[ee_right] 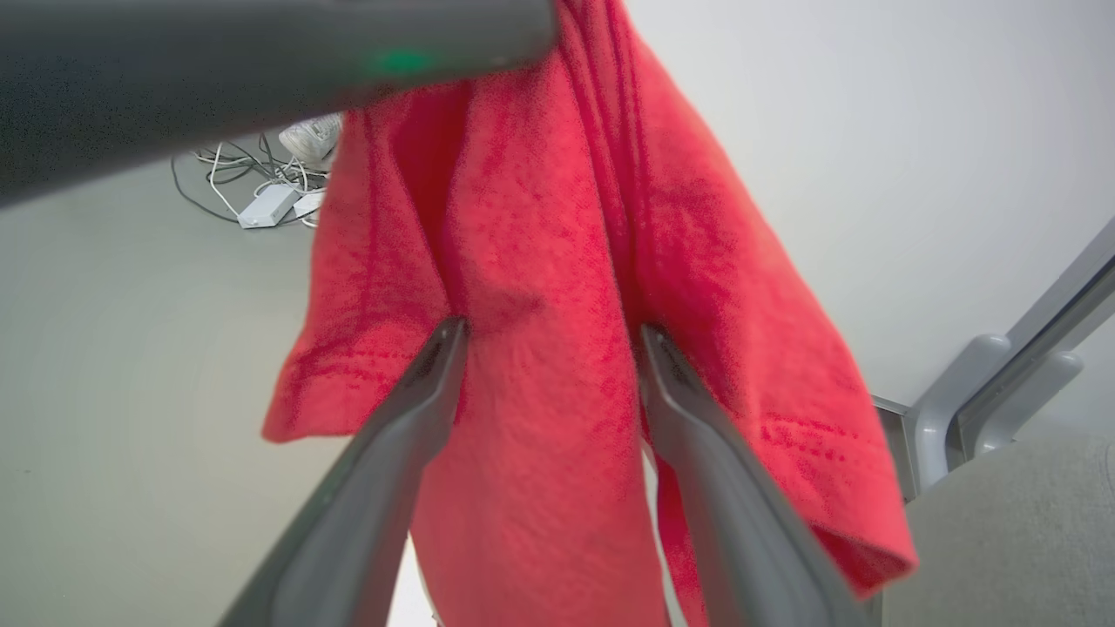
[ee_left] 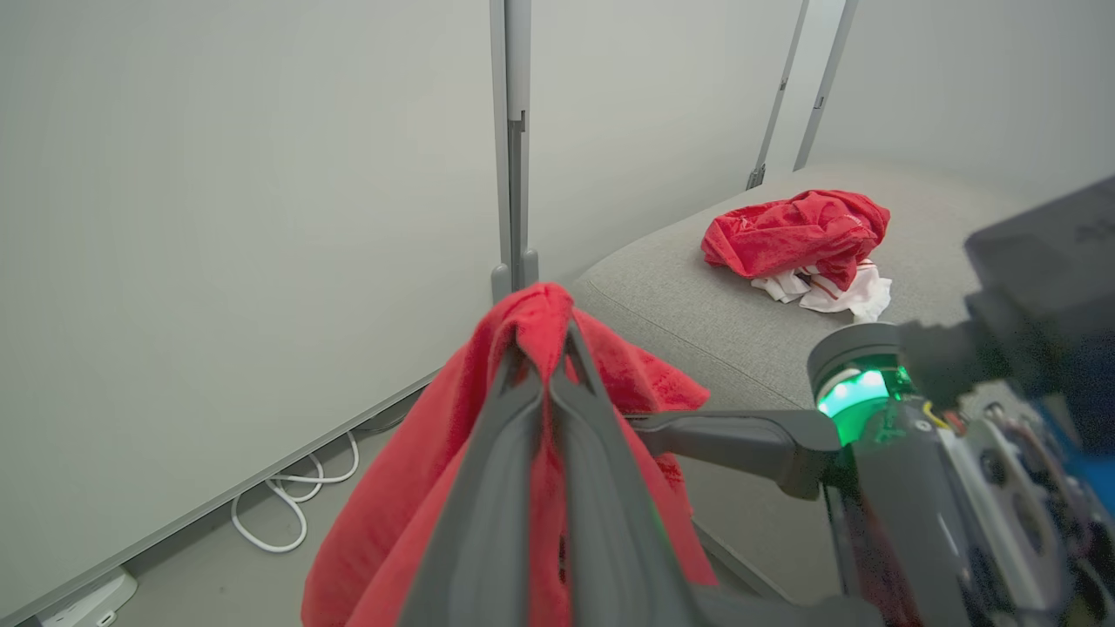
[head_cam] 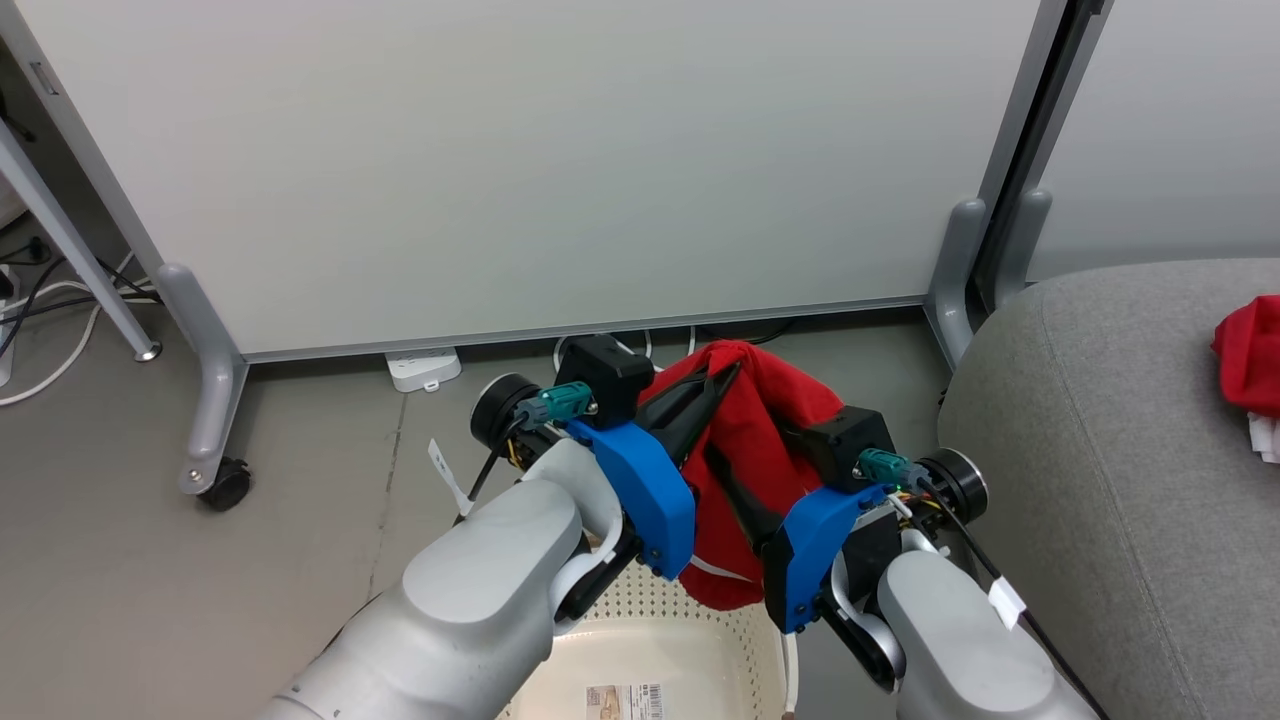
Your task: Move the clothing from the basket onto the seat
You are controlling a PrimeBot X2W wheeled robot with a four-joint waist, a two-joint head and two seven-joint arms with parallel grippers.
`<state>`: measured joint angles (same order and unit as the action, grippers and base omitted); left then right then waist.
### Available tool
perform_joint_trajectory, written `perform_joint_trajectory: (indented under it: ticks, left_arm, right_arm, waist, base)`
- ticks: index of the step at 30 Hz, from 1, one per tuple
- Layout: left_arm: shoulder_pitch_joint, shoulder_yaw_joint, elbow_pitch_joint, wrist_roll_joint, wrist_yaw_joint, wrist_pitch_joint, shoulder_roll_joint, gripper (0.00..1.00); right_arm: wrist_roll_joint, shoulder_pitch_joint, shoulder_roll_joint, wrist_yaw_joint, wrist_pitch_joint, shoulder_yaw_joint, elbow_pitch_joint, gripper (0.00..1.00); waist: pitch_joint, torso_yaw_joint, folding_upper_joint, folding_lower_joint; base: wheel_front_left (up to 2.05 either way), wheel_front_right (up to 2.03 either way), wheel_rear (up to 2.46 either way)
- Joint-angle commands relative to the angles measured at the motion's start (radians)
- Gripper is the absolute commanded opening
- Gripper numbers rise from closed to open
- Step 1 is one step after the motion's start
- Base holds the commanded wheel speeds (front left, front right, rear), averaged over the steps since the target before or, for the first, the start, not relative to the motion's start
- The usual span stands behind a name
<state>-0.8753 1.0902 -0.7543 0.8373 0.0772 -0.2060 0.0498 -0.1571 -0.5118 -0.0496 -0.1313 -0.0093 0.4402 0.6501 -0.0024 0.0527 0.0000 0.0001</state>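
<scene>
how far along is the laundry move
Done: a red-and-white pile lies on the sofa. In hand: the left gripper is shut on a red garment held over the basket; the right gripper is open around it. Left: carry it to the sofa. The part of the basket floor in view looks bare.

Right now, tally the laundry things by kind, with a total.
red garment hanging from the left gripper: 1
clothing heap on the sofa: 1
laundry basket: 1
sofa: 1
total: 4
</scene>
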Motion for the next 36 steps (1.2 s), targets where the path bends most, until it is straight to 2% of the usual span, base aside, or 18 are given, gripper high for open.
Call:
perform_joint_trajectory:
  ticks: [1,6,7,8,9,10,11,12,36]
  left_arm:
    - [-0.012,0.004,0.006,0.008,-0.005,-0.007,0.002,0.00]
    - [-0.022,0.024,0.012,0.024,-0.006,-0.011,0.002,0.00]
    - [-0.024,0.028,0.013,0.026,-0.007,-0.011,0.002,0.00]
    - [-0.025,0.030,0.014,0.030,-0.008,-0.013,0.002,0.00]
    - [-0.026,0.033,0.014,0.033,-0.009,-0.015,0.002,0.00]
    - [-0.028,0.035,0.013,0.034,-0.010,-0.016,0.002,0.00]
    - [-0.028,0.035,0.013,0.034,-0.010,-0.016,0.002,0.00]
    - [-0.030,0.041,0.011,0.040,-0.012,-0.017,0.002,0.00]
    - [-0.034,0.084,-0.021,0.095,-0.013,-0.038,0.002,0.00]
  right_arm:
    - [-0.017,-0.023,-0.001,0.001,-0.007,0.016,0.024,1.00]
    - [-0.075,-0.064,-0.002,0.001,-0.020,0.084,0.105,1.00]
    - [-0.088,-0.072,-0.002,0.001,-0.021,0.097,0.118,0.84]
    - [-0.095,-0.079,-0.001,0.001,-0.025,0.108,0.130,0.59]
    - [-0.103,-0.086,-0.001,0.001,-0.029,0.117,0.141,0.42]
    - [-0.112,-0.091,-0.002,0.001,-0.033,0.126,0.151,0.28]
    - [-0.112,-0.091,-0.002,0.001,-0.033,0.126,0.151,0.28]
    - [-0.129,-0.100,-0.001,0.001,-0.041,0.142,0.169,0.00]
    - [-0.208,-0.147,-0.001,0.001,-0.122,0.220,0.283,0.00]
  waist:
    - [-0.002,0.003,0.0000,-0.0001]
    - [-0.006,0.007,0.0000,-0.0001]
    - [-0.007,0.007,0.0000,-0.0001]
    - [-0.007,0.007,0.0000,-0.0001]
    - [-0.008,0.007,0.0000,-0.0001]
    - [-0.009,0.006,0.0000,-0.0001]
    - [-0.009,0.006,0.0000,-0.0001]
    - [-0.011,0.005,0.0000,-0.0001]
    - [-0.031,-0.019,0.0000,-0.0001]
  base:
    - [0.00,0.00,0.00]
    - [0.00,0.00,0.00]
    - [0.00,0.00,0.00]
    - [0.00,0.00,0.00]
    - [0.00,0.00,0.00]
    - [0.00,0.00,0.00]
    - [0.00,0.00,0.00]
    - [0.00,0.00,0.00]
    - [0.00,0.00,0.00]
